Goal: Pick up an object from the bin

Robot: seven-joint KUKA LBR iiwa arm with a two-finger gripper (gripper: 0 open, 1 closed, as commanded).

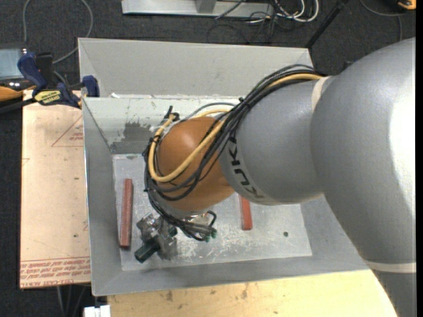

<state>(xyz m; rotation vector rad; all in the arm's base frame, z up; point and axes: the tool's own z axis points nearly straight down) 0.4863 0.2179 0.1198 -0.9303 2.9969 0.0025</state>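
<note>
A long reddish-brown stick (125,213) lies lengthwise along the left side of the bin (198,71) floor, just left of the hand (156,240). The hand sits low near the front-left corner, and I cannot tell whether it is clenched or released. A shorter orange-red stick (246,214) lies well to its right.

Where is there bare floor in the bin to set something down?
Bare floor lies between the short orange stick and the bin's right wall, and in front between that stick and the gripper. The front-left is tight: the gripper sits close beside the long reddish stick.
</note>
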